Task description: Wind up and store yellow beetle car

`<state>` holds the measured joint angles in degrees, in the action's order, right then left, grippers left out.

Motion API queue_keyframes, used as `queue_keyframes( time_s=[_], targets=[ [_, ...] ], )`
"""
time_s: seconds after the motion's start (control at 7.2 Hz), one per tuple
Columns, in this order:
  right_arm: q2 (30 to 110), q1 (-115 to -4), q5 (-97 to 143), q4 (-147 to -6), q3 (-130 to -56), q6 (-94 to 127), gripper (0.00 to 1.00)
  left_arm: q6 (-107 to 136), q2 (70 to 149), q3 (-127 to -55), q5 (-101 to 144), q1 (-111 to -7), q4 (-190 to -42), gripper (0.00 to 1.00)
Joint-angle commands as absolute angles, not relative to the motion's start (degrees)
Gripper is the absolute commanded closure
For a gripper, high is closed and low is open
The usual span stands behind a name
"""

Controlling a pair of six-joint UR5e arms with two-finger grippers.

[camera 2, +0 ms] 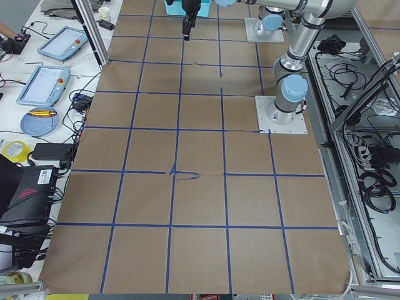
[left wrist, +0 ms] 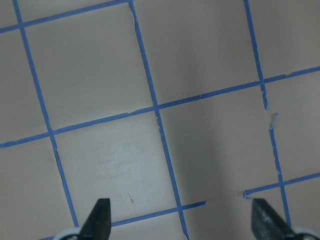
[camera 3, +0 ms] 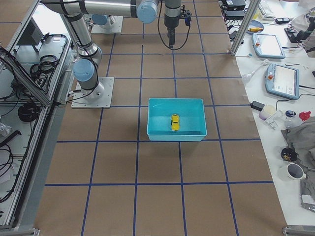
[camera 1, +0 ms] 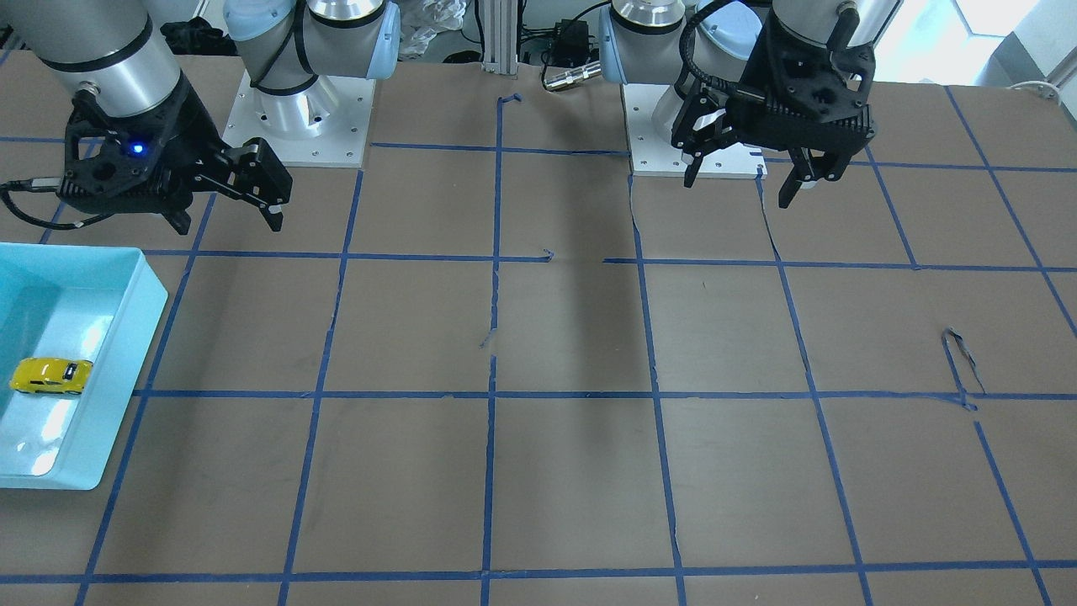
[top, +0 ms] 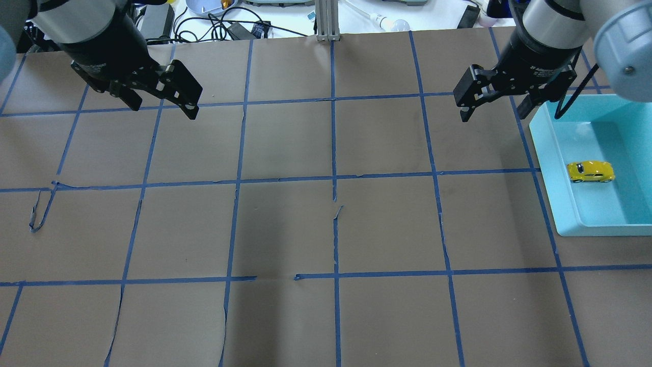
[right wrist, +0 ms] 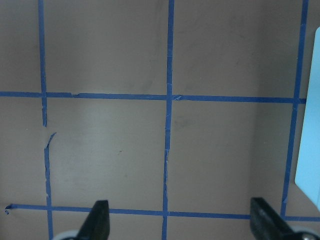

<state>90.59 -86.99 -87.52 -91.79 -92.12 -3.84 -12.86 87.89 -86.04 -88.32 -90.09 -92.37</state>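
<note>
The brown paper-covered counter [top: 326, 229], marked into squares by strips of blue tape [top: 333, 153], took up almost the whole scene and lay bare across its middle, so either arm had wide room to travel there. At the counter's end on the robot's right sat a shallow, light-blue rectangular plastic tray [top: 552, 173], its low sloped walls fencing the only occupied patch; one long wall faced the open centre, and its outer end ran out of the overhead view, though the right side view showed counter beyond it. The right gripper [top: 496, 109] hung above the counter near one corner of that tray, fingers spread wide and holding nothing, its wrist camera catching only tape lines and a sliver of tray rim. The left gripper [top: 164, 109] hovered well apart over the opposite half, likewise spread and empty, with bare paper below it. Both hung high enough that nothing lay beneath their fingertips to snag. The tiny glossy yellow beetle toy car [top: 591, 172] rested inside the tray on its floor, apparently upright on its wheels, clear of every wall and touched by neither gripper. Judged from that, the storing looked finished: the walls would stop a wound car from rolling off, and the arms seemed parked aside to leave it alone.
</note>
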Motion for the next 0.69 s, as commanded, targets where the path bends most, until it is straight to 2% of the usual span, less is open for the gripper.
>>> queue_keyframes(
  time_s=[0.0, 0.56],
  targets=[
    [90.1, -90.8, -90.4, -91.9, -92.2, 1.2, 0.0, -12.8, 87.9, -86.1, -88.4, -90.1, -92.4, 0.0],
    [90.1, -90.9, -90.4, -92.4, -92.2, 1.1, 0.0, -12.8, 87.9, -86.4, -88.3, -90.1, -92.4, 0.0]
  ],
)
